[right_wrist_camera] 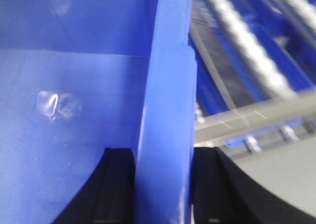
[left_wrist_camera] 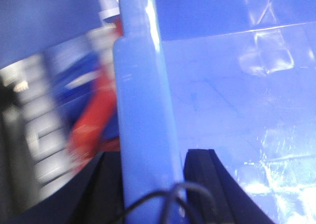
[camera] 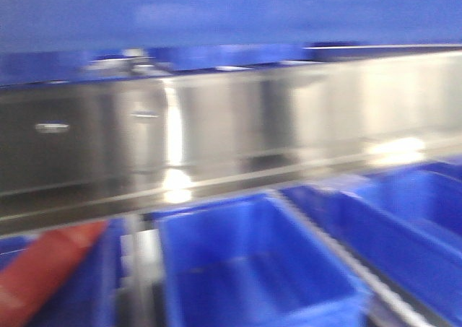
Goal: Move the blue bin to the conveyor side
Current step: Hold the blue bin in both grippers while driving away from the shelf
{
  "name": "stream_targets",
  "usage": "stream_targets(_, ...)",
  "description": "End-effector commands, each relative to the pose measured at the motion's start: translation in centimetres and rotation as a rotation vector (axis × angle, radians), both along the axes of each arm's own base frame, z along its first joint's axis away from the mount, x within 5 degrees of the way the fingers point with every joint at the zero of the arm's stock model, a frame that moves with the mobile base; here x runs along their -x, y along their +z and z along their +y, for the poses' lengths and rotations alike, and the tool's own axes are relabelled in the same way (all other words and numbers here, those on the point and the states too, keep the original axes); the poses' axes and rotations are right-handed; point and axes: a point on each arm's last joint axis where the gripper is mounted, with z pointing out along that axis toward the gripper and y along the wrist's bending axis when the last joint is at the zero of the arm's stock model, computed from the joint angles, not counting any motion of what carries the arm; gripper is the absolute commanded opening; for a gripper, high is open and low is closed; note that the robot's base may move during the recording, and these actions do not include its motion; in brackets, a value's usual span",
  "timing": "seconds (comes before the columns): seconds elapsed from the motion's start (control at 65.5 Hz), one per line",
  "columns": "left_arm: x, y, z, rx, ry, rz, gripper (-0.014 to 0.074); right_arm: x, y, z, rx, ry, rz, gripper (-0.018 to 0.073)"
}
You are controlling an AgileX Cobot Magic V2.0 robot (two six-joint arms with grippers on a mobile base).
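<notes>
I've got left gripper [left_wrist_camera: 153, 157] and right gripper [right_wrist_camera: 163, 155] each clamped on a wall of the blue bin [left_wrist_camera: 222, 110], looks lifted, set-down by the conveyor not yet done

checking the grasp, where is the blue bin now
The blue bin is pinched by its rim in the left gripper and the right gripper, with the steel roller rack beside it in the right wrist view.
</notes>
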Motion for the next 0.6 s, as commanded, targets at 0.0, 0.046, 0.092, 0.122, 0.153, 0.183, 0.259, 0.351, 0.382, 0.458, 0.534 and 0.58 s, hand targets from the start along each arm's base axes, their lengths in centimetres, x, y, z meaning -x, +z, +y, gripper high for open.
stream_targets(0.0, 0.31, 1.52, -1.28, 0.102, -0.091, -0.117, -0.002, 0.49, 1.25, 0.69, -0.089, 0.067, -0.1, -0.0079)
stream_targets(0.046, 0.31, 1.52, -1.28, 0.102, -0.091, -0.117, -0.002, 0.49, 1.25, 0.69, -0.089, 0.067, -0.1, -0.0079)
stream_targets(0.092, 0.31, 1.52, -1.28, 0.102, -0.091, -0.117, -0.002, 0.49, 1.25, 0.69, -0.089, 0.067, -0.1, -0.0079)
stream_targets(0.122, 0.31, 1.52, -1.28, 0.102, -0.091, -0.117, -0.002, 0.49, 1.25, 0.69, -0.089, 0.067, -0.1, -0.0079)
stream_targets(0.153, 0.31, 1.52, -1.28, 0.102, -0.091, -0.117, -0.002, 0.49, 1.25, 0.69, -0.089, 0.067, -0.1, -0.0079)
stream_targets(0.183, 0.31, 1.52, -1.28, 0.102, -0.091, -0.117, -0.002, 0.49, 1.25, 0.69, -0.089, 0.067, -0.1, -0.0079)
stream_targets(0.259, 0.31, 1.52, -1.28, 0.102, -0.091, -0.117, -0.002, 0.49, 1.25, 0.69, -0.089, 0.067, -0.1, -0.0079)
stream_targets(0.351, 0.31, 1.52, -1.28, 0.102, -0.091, -0.117, -0.002, 0.49, 1.25, 0.69, -0.089, 0.067, -0.1, -0.0079)
stream_targets(0.382, 0.31, 1.52, -1.28, 0.102, -0.091, -0.117, -0.002, 0.49, 1.25, 0.69, -0.089, 0.067, -0.1, -0.0079)
stream_targets(0.458, 0.31, 1.52, -1.28, 0.102, -0.091, -0.117, -0.002, 0.49, 1.25, 0.69, -0.089, 0.067, -0.1, -0.0079)
stream_targets(0.534, 0.31, 1.52, -1.28, 0.102, -0.091, -0.117, -0.002, 0.49, 1.25, 0.69, -0.089, 0.067, -0.1, -0.0079)
stream_targets(0.58, 0.31, 1.52, -1.28, 0.102, -0.091, -0.117, -0.002, 0.49, 1.25, 0.69, -0.089, 0.067, -0.1, -0.0079)
